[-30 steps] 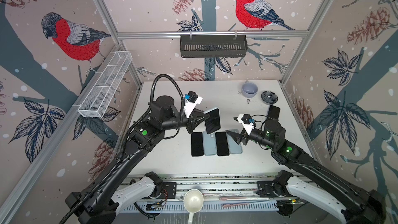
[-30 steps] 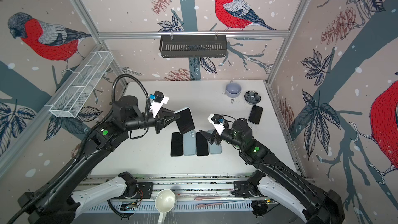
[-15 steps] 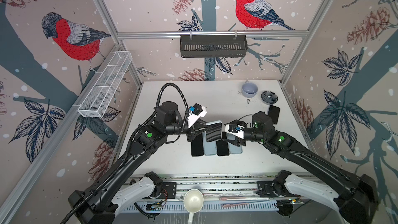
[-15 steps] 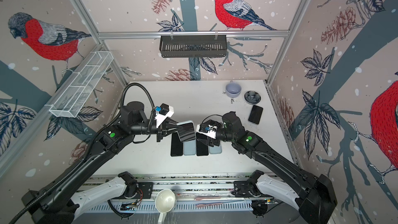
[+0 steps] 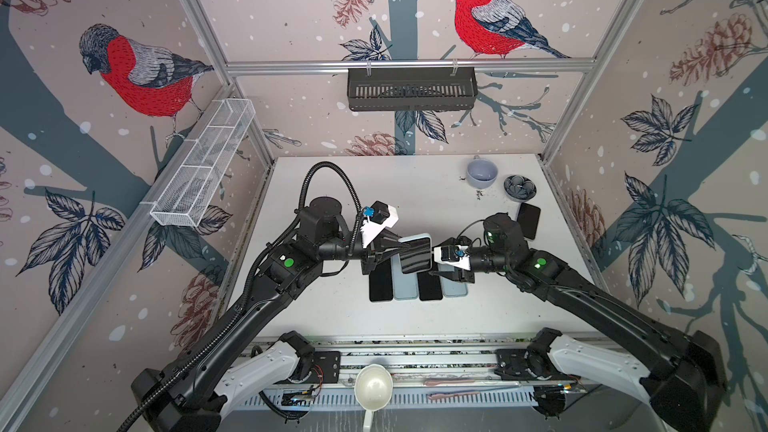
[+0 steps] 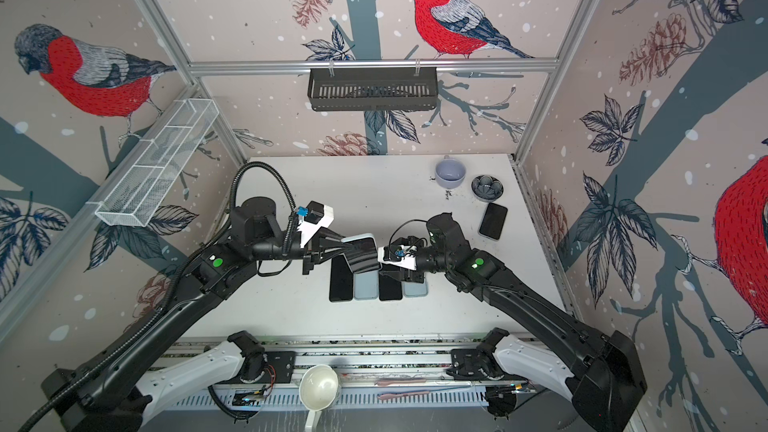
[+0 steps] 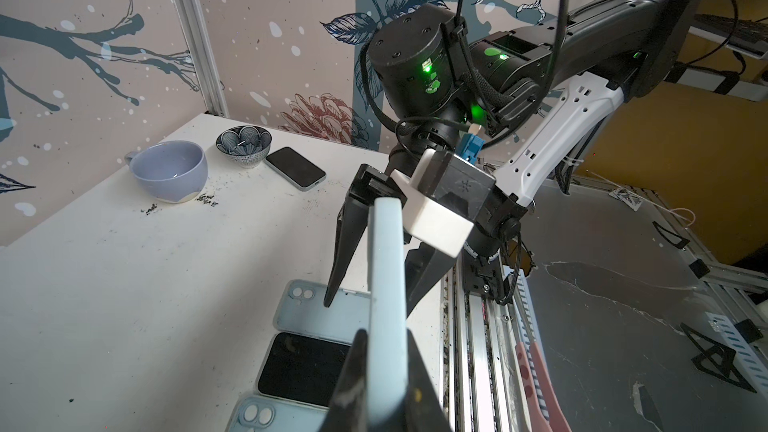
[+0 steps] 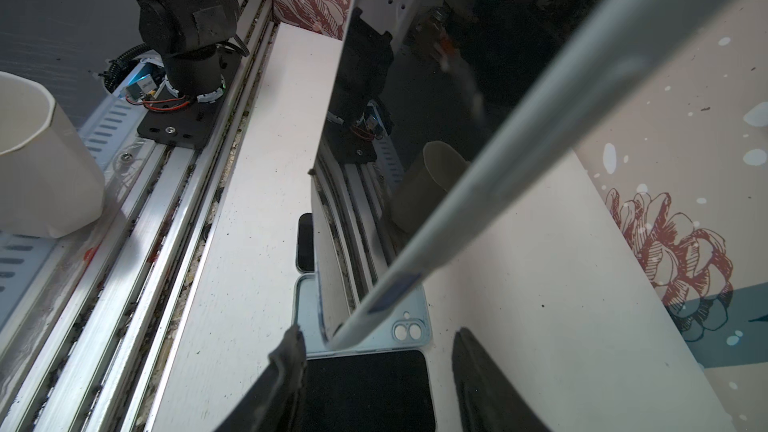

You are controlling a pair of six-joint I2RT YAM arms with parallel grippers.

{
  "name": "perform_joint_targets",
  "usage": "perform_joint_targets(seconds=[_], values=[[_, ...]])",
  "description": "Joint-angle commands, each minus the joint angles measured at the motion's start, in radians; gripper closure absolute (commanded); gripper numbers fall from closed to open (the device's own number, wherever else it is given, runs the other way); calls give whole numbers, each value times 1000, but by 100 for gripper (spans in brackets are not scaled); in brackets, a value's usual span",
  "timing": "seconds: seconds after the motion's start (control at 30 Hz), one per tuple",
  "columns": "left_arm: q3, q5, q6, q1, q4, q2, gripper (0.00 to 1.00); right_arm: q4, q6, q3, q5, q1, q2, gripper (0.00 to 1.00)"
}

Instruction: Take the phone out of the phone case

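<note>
Left wrist view: what has the left gripper (image 7: 384, 367) got?
— It's clamped on the pale blue soft phone case (image 7: 386, 263), edge-on between its fingers, with the black glass phone (image 8: 415, 97) inside.
— And the right gripper (image 8: 376, 332)?
— Fingers apart, straddling the case's far corner; one finger sits just beside it. Beneath both grippers, dark phones (image 5: 381, 284) and empty pale blue cases (image 5: 405, 288) lie in a row on the white table (image 5: 415, 184).

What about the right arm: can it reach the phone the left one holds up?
Probably yes: the right gripper has open jaws astride the free end of the cased phone that the left gripper holds aloft; nothing lies between.
</note>
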Motion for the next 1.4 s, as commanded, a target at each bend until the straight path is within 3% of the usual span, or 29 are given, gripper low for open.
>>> perform_joint_targets(seconds=[0.0, 0.27, 0.67, 0.9, 1.37], values=[[2, 35, -10, 1, 91, 5, 100, 27, 9, 4, -55, 3, 1, 45], [2, 36, -24, 1, 108, 8, 100, 22, 6, 12, -67, 8, 17, 59], [10, 36, -32, 1, 118, 18, 100, 16, -13, 34, -99, 14, 19, 90], [65, 35, -21, 1, 107, 83, 100, -4, -77, 62, -93, 64, 17, 93], [194, 80, -40, 3, 205, 269, 100, 74, -204, 122, 61, 100, 68, 93]])
